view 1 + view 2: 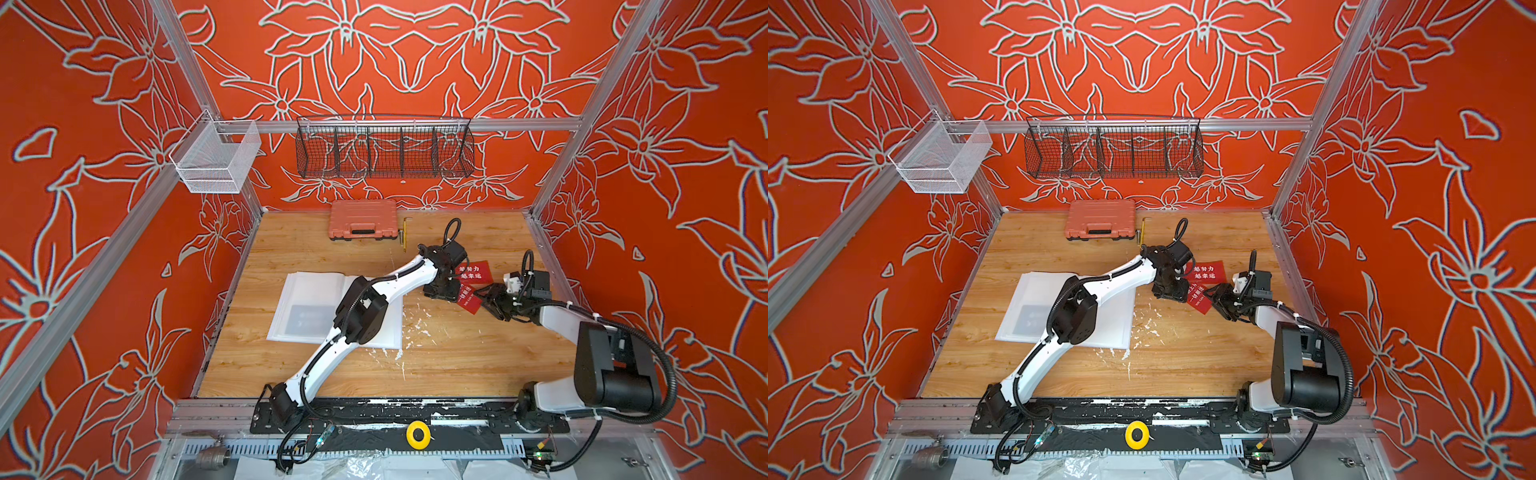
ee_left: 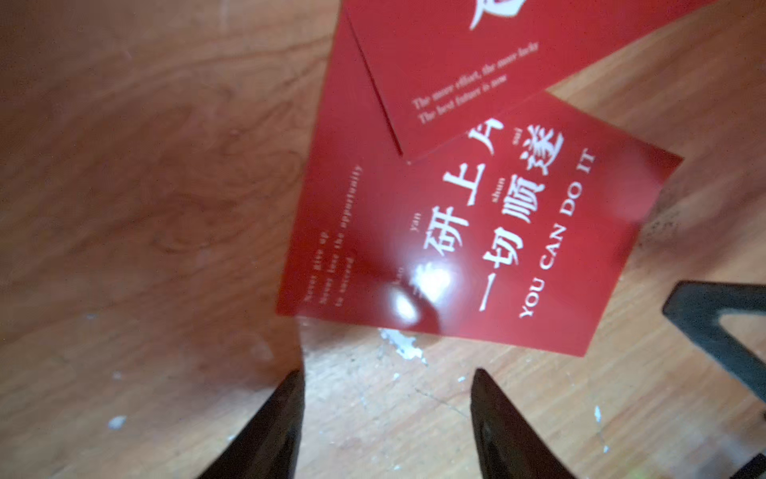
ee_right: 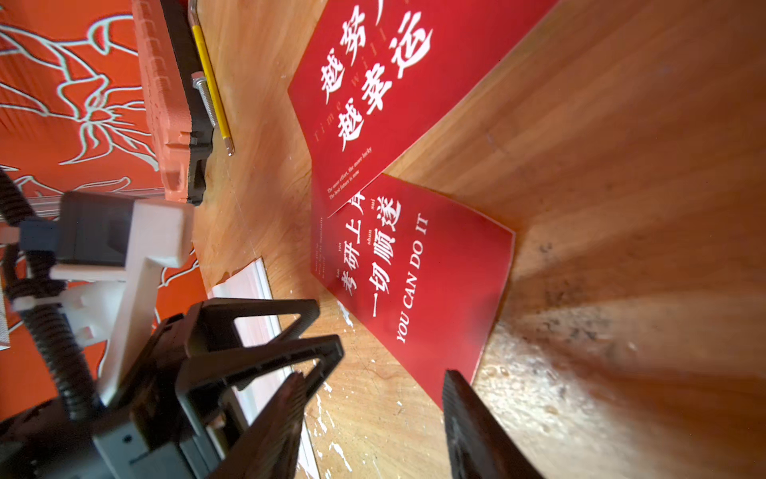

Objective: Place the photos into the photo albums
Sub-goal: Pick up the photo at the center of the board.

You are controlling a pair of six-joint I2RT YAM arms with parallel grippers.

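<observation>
The photo album [image 1: 309,299] [image 1: 1034,299] lies open on the table, with my left arm crossing above its right page. A dim grey card [image 1: 307,318] shows through a sleeve. Two red photos with white writing overlap to its right: the upper one [image 1: 473,272] [image 2: 476,62] [image 3: 393,83] covers a corner of the "YOU CAN DO IT" one [image 1: 468,300] [image 2: 476,249] [image 3: 414,282]. My left gripper [image 1: 440,293] [image 2: 387,373] is open over bare wood beside that card. My right gripper [image 1: 486,299] [image 3: 373,375] is open, one finger above the card's corner.
An orange-pink case [image 1: 363,219] and a yellow-handled tool [image 1: 404,235] lie at the back. White flecks [image 1: 415,328] mark the wood. A black wire basket [image 1: 384,149] and a white mesh basket [image 1: 216,160] hang on the rail. The grippers stand close together.
</observation>
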